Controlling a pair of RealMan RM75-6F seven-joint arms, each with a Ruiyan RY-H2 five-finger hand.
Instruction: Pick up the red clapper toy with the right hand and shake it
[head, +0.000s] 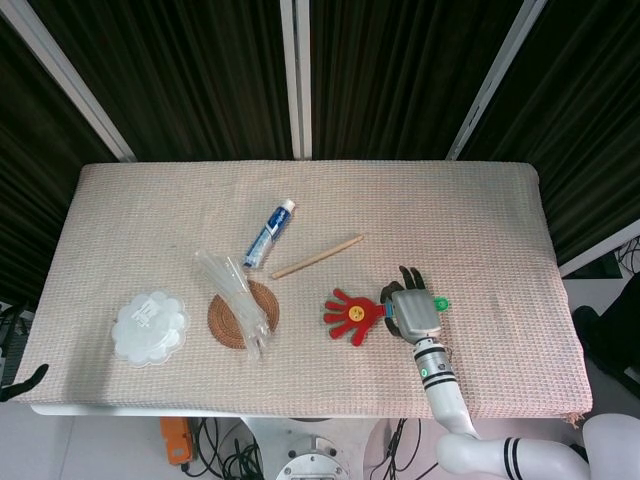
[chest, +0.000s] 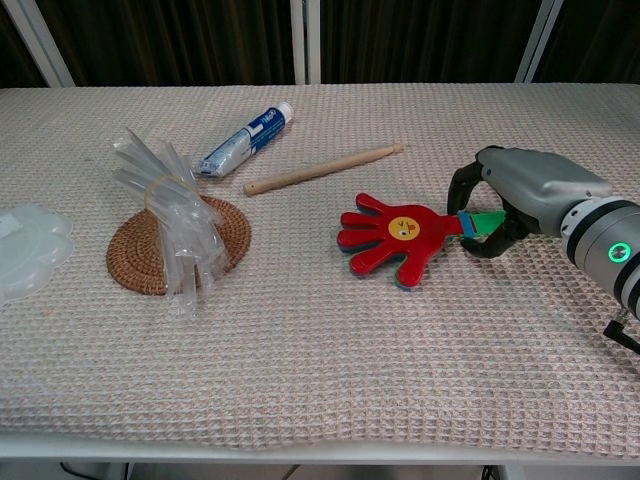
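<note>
The red clapper toy (head: 350, 316) (chest: 395, 236), shaped like a hand with a yellow smiley face, lies right of the table's middle. Its green handle (chest: 487, 222) points right and is raised a little off the cloth. My right hand (head: 412, 310) (chest: 520, 190) grips that handle, fingers curled around it. The clapper's red palm end still touches the cloth. A dark part of my left hand (head: 25, 382) shows at the lower left edge of the head view, over the table's left front corner; how its fingers lie is unclear.
A toothpaste tube (head: 270, 233) (chest: 245, 140) and a wooden stick (head: 317, 256) (chest: 325, 168) lie behind the clapper. To the left, a bundle of clear plastic (head: 235, 290) (chest: 170, 215) rests on a woven coaster (head: 240, 315). A white flower-shaped lid (head: 150, 327) sits far left.
</note>
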